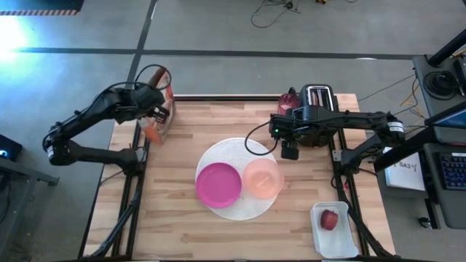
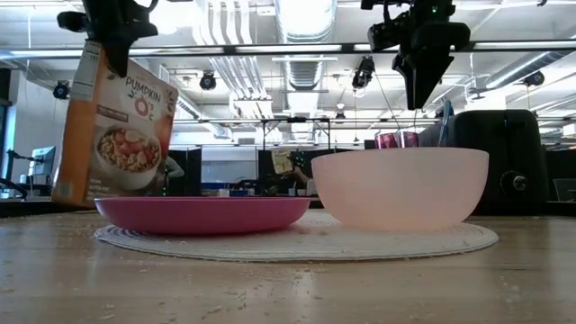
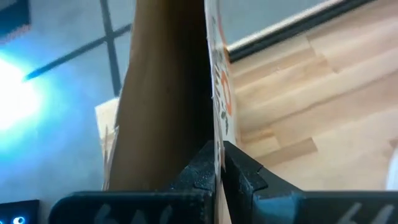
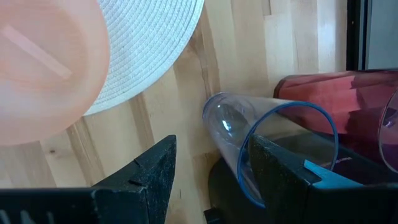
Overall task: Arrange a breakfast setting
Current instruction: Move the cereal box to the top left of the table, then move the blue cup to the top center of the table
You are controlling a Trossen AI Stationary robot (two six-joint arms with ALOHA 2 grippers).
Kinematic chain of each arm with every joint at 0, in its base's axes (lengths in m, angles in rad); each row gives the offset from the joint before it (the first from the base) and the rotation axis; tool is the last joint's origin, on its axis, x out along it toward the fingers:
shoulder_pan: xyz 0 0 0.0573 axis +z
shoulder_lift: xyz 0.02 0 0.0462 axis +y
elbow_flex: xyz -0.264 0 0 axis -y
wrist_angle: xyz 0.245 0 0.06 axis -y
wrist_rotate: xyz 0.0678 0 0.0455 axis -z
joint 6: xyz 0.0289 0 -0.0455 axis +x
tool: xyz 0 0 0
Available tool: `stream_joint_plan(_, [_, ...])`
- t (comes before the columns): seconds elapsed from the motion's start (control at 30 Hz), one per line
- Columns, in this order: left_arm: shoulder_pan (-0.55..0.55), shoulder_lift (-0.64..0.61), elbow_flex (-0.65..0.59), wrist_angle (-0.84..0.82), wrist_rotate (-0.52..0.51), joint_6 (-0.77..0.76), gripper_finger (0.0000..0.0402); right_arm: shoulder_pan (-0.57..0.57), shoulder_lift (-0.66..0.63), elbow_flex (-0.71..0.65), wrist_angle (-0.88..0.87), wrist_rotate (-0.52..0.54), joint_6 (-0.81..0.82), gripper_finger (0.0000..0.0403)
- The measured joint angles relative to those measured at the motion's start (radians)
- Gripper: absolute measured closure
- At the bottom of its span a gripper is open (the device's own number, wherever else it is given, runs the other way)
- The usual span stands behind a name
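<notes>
- The orange printed cardboard cereal box (image 1: 162, 109) is standing on the light wooden counter (image 1: 182, 218) at its far left corner, pinched by its top flap in the closed left claw (image 3: 217, 163). Judged a grip about to be let go.
- The box's long axis is seen near vertical, slightly tilted, its printed front facing the low camera.
- The translucent peach plastic bowl (image 1: 263, 178) and the round magenta plate (image 1: 218, 184) are set side by side on the large round white woven mat (image 1: 231, 156) at mid-counter.
- The right claw (image 1: 290, 151) is held open above the bowl's far side, gripping nothing, near clear and pink tumblers (image 4: 273, 137).
</notes>
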Motion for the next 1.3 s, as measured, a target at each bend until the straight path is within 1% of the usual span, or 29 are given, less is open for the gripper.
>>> stream_joint_plan(0.2, [0.000, 0.019, -0.027, -0.003, 0.053, -0.004, 0.0401, 0.000, 0.000, 0.000, -0.001, 0.000, 0.000, 0.0211])
stream_joint_plan(0.4, [0.000, 0.028, -0.010, -0.008, 0.060, 0.032, 0.0398, 0.000, 0.000, 0.000, -0.003, 0.000, 0.000, 0.0211])
stream_joint_plan(0.53, [0.000, 0.028, 0.022, -0.011, 0.061, 0.049, 0.0377, 0.000, 0.000, 0.000, -0.005, 0.000, 0.000, 0.0211])
stream_joint_plan(0.73, [0.000, 0.028, 0.080, -0.029, 0.088, 0.080, 0.0325, 0.000, 0.000, 0.000, -0.008, 0.000, 0.007, 0.0211])
stream_joint_plan(0.93, [0.000, 0.029, 0.173, -0.039, 0.089, 0.112, 0.0285, 0.000, 0.000, 0.000, -0.009, 0.000, 0.007, 0.0211])
stream_joint_plan(1.07, [0.000, 0.030, 0.262, -0.038, 0.090, 0.128, 0.0274, 0.000, 0.000, 0.000, -0.010, 0.000, 0.043, 0.0211])
stream_joint_plan(1.17, [-0.001, 0.030, 0.313, -0.025, 0.114, 0.131, 0.0272, 0.000, 0.000, 0.000, -0.016, 0.000, 0.105, 0.0211])
stream_joint_plan(1.3, [-0.011, 0.028, 0.319, 0.059, 0.218, 0.177, 0.0272, 0.000, 0.000, 0.000, -0.067, 0.000, 0.174, 0.0211])
